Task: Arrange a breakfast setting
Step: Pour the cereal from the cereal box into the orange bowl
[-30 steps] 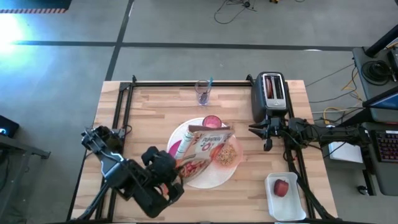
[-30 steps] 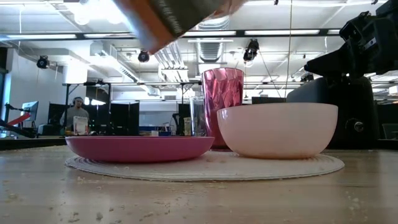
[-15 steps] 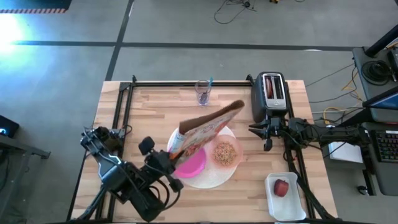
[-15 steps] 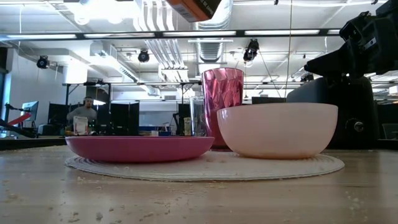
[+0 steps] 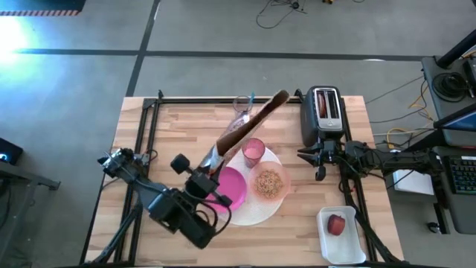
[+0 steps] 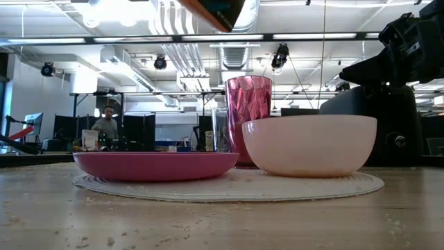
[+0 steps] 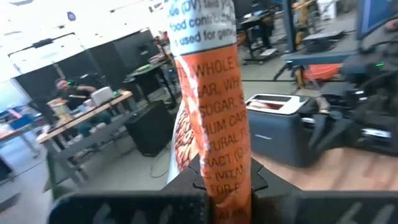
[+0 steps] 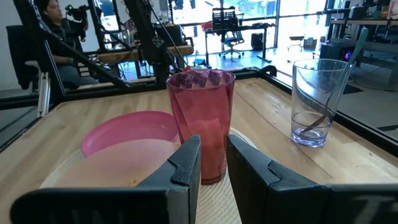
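The left end effector (image 7: 227,186) is clamped on the narrow lower end of a cereal box (image 5: 248,129): light, thin-walled card, probably crushable, best held across its narrow sides.

bowl (image 5: 269,182) on placemat (image 5: 253,216), toaster (image 5: 325,113) right

The table's (image 5: 171,126) near-left corner lies bare, apart from the left arm rising over it with a cereal box (image 5: 249,126) slanting above the middle. The white placemat (image 5: 256,212), pink plate (image 5: 232,187), bowl (image 5: 270,182) and tumbler (image 5: 253,151) crowd the centre. A toaster (image 5: 325,112) blocks the far-right corner, a glass (image 5: 242,112) the far edge, a tray (image 5: 342,238) the near-right corner.
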Available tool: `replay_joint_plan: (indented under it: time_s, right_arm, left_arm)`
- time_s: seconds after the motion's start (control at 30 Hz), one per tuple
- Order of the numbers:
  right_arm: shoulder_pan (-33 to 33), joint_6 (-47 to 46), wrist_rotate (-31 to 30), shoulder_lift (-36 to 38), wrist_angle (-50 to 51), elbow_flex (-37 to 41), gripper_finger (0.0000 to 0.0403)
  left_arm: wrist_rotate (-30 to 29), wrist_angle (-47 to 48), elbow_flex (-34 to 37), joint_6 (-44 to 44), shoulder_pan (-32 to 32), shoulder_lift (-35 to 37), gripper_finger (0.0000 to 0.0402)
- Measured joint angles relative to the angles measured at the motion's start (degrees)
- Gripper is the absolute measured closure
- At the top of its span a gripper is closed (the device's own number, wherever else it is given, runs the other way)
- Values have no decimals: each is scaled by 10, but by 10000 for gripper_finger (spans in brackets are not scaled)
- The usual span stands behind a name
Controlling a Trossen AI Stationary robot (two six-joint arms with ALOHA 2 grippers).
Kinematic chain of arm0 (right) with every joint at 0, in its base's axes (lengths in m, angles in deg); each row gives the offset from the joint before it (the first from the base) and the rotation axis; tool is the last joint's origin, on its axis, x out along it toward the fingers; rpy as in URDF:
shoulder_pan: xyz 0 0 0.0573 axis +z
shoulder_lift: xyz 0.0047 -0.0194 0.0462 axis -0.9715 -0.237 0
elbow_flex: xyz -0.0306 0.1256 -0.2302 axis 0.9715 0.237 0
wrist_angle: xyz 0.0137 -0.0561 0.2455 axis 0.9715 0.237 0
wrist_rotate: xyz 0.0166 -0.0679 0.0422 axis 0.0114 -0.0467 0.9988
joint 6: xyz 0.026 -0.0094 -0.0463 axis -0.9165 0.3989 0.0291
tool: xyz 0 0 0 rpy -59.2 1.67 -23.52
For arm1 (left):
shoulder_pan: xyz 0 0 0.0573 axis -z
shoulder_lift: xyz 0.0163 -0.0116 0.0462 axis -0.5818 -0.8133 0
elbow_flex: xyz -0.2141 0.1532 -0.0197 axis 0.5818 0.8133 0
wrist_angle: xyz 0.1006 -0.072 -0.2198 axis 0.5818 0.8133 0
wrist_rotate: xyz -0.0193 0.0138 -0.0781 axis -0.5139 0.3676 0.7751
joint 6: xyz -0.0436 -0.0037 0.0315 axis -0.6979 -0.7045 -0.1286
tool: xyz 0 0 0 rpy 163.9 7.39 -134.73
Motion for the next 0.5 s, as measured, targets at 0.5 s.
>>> replay_joint_plan:
  time_s: [0.5]
  right_arm:
    - [0,0,0,0,0,0,335]
  left_arm:
    - [79,0,271,-159,-112,158,402]
